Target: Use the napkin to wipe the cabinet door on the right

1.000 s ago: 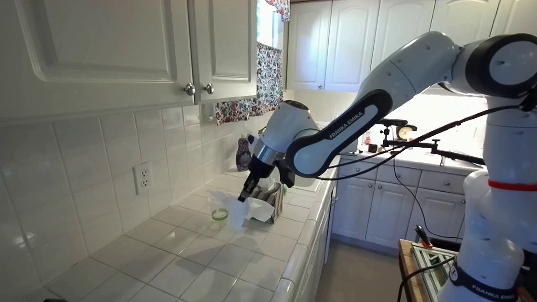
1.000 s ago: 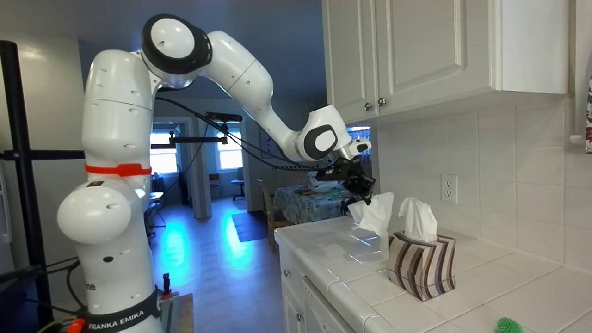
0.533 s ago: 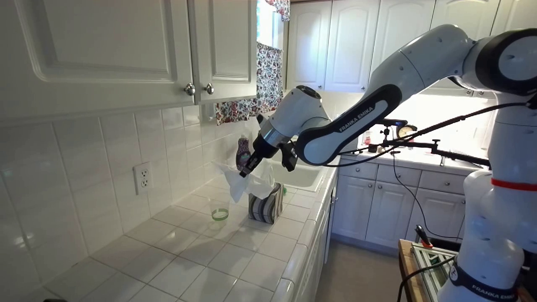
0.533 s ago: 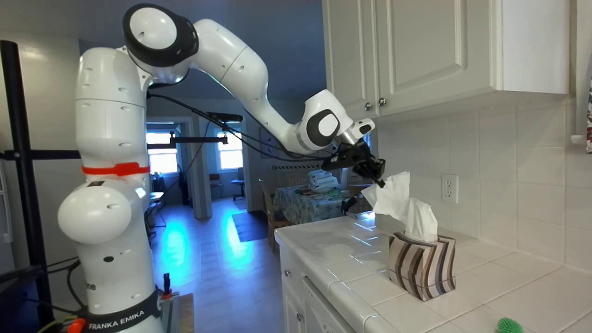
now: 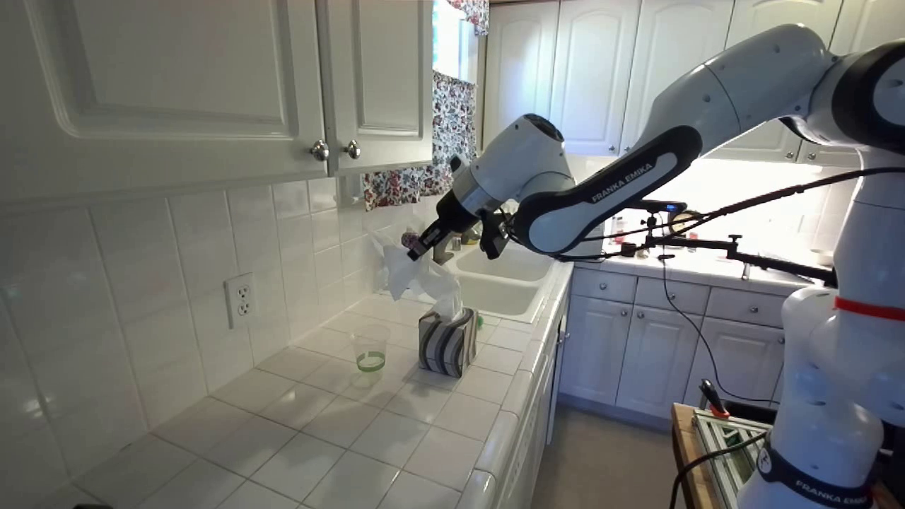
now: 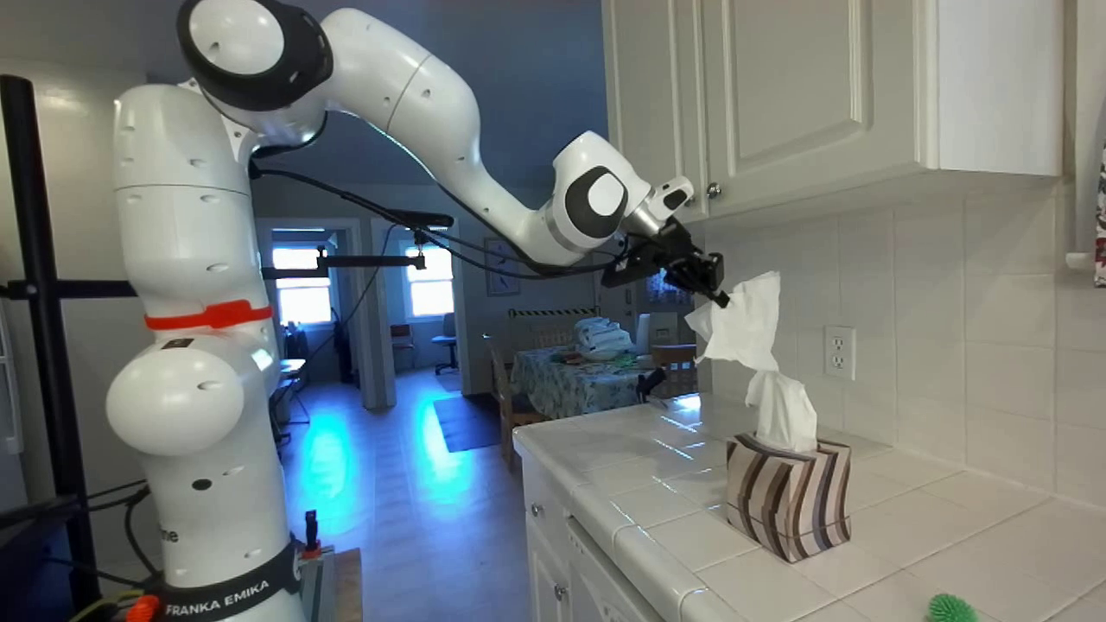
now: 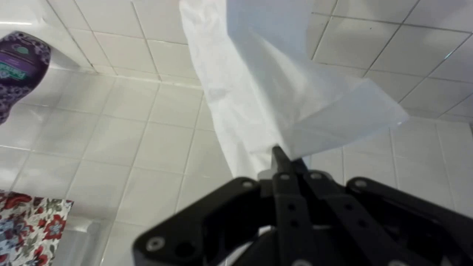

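Napkin (image 6: 748, 323) hangs right of centre in an exterior view, just below and to the right of the gripper (image 6: 722, 299), which is pinched tight on a fold of it. In the wrist view its long axis runs from that pinch up to the top edge of the frame, a loose corner jutting right. In both exterior views its lower end appears to meet the tissue (image 6: 782, 415) standing out of the striped box (image 6: 788, 497); whether the two sheets are joined or only overlap I cannot tell, so an upward pull probably comes first. The right-hand cabinet door (image 6: 804, 95), likely the one meant, lies above the gripper, not touching the napkin; depth between them is hard to judge. In an exterior view the arm (image 6: 406, 95) arches from its elbow (image 6: 242, 39) in the upper left down to the right, so the gripper points downward, not at that door. Wiping would seem to need the wrist (image 6: 596, 194) raised and tipped up; the limp sheet may fold back.
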You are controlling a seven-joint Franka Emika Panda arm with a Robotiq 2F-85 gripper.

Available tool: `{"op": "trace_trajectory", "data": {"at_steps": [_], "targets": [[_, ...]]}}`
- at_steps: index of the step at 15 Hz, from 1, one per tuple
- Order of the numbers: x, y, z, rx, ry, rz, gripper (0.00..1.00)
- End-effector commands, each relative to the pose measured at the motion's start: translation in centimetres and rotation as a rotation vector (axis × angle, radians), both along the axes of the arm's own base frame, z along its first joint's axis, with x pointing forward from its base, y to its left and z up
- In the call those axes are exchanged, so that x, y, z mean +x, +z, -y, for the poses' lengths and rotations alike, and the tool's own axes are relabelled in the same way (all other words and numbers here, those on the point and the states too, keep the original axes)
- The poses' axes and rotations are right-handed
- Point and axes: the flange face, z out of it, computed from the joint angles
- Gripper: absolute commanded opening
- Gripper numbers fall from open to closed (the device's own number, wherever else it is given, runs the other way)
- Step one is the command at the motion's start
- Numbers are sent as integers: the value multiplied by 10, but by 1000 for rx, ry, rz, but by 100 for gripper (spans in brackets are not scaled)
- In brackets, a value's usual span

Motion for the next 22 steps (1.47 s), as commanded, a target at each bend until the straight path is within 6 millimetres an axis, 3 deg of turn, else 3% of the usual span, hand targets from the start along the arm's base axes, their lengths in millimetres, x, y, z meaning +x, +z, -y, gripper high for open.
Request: {"op": "trace_trajectory", "data": {"at_steps": [1,4,5,11,22], "targets": [[-16,18,7,20,-33,52,0],[-18,31,11,40,-57,72,0],[-8,26,8,22,-37,53,1],[-9,35,11,35,-48,62,0],[5,80,38,55,-101,150,0]]}}
